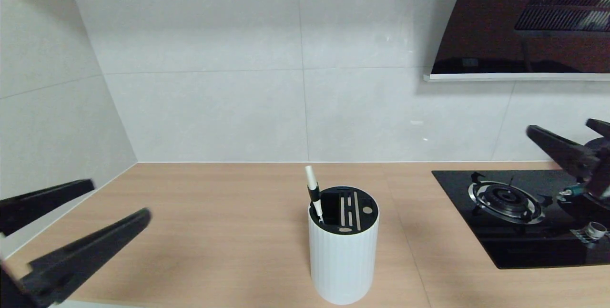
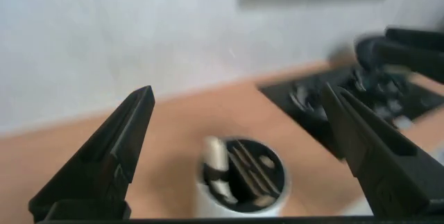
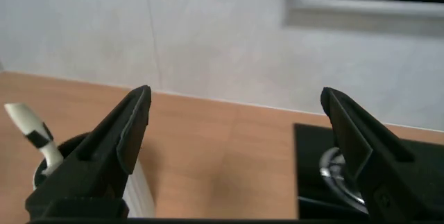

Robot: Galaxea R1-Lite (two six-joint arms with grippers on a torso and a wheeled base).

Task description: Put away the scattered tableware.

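Wooden counter [image 1: 228, 231]: white ribbed holder [image 1: 343, 255] at middle, black-banded white handle [image 1: 313, 193] leaning inside. Left gripper [image 1: 120, 199] wide apart at left; right gripper [image 1: 558, 126] wide apart over hob [image 1: 519, 246].

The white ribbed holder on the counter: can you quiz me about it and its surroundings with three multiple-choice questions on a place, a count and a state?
1. Where does the white ribbed cylindrical holder stand? A in a sink; B on the wooden countertop, beside the black glass stove; C on a wall shelf.
2. How many utensil handles stick out of it? A none; B one; C three.
3. What state is the left gripper in? A open, empty; B shut on a spoon; C shut, empty.
Answers: 1 B, its base rests on the wood; 2 B, a single white-and-black handle rises from its top; 3 A, a wide gap shows between the fingers.
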